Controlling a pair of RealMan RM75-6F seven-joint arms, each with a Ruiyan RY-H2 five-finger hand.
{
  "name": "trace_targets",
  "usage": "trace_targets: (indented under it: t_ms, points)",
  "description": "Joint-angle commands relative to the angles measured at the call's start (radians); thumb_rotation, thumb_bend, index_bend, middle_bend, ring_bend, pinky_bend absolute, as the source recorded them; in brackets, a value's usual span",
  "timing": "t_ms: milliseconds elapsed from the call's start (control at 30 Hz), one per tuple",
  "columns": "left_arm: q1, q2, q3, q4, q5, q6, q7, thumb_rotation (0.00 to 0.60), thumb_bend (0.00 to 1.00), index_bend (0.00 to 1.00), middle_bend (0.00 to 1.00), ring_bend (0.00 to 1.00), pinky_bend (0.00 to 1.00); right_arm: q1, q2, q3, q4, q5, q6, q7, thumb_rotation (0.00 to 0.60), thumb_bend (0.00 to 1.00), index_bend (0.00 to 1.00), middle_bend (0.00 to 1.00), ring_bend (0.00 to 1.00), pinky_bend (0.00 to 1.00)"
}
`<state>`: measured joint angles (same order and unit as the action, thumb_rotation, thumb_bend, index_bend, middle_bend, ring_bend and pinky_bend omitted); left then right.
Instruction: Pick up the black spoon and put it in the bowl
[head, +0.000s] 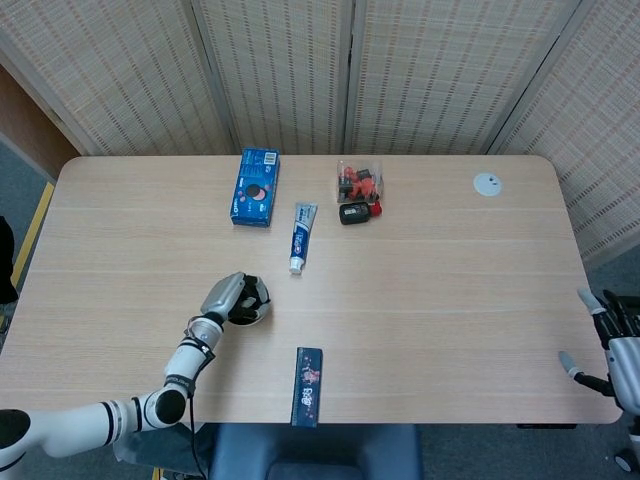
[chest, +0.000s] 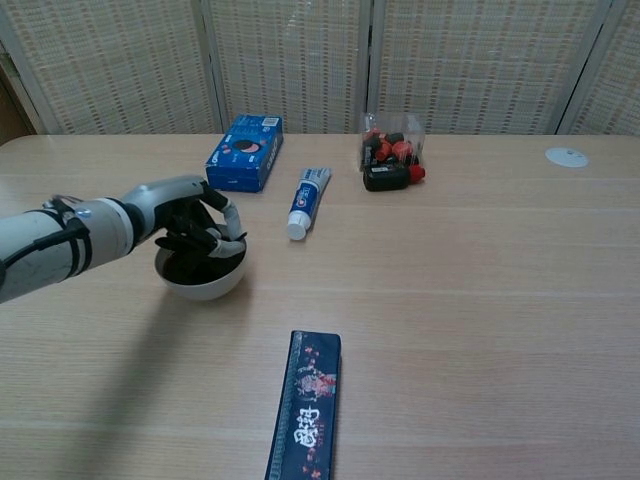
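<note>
Left hand (chest: 195, 225) hovers over the bowl (chest: 201, 277), fingers curled; spoon grip impossible to tell. Stirring step — next, keep the closed hand moving around in the bowl.

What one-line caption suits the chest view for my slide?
Left hand reaching into the white bowl, toothpaste and blue box beyond.

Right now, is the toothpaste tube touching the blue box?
Apart. The head view shows bare table between the toothpaste tube and the blue box; the chest view shows the same gap.

The head view looks steeply down from high; the chest view faces forward, low, sharing the table (head: 450, 290).
</note>
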<state>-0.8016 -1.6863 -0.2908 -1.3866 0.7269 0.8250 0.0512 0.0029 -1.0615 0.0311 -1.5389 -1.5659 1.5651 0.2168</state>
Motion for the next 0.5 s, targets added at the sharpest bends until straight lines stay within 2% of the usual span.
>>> trace_targets:
  t_ms: [33,267,500]
  points:
    - [-0.018,-0.019,-0.012,0.037,-0.031,-0.003,0.019,0.6,0.43,0.63,1.0,1.0,1.0,-0.002,-0.001,0.0,0.003,0.0,0.002,0.003,0.6,0.26,0.03,0.15,0.03,0.13]
    - [-0.023,-0.026,-0.023,0.089,-0.07,0.002,0.04,0.6,0.43,0.64,1.0,1.0,1.0,0.0,-0.004,0.001,0.008,-0.002,0.001,0.006,0.6,0.26,0.03,0.15,0.03,0.13]
    - [0.012,0.017,-0.01,0.04,-0.065,0.011,0.034,0.6,0.43,0.64,1.0,1.0,1.0,0.009,-0.007,0.003,0.008,-0.008,-0.007,0.005,0.6,0.26,0.03,0.15,0.03,0.13]
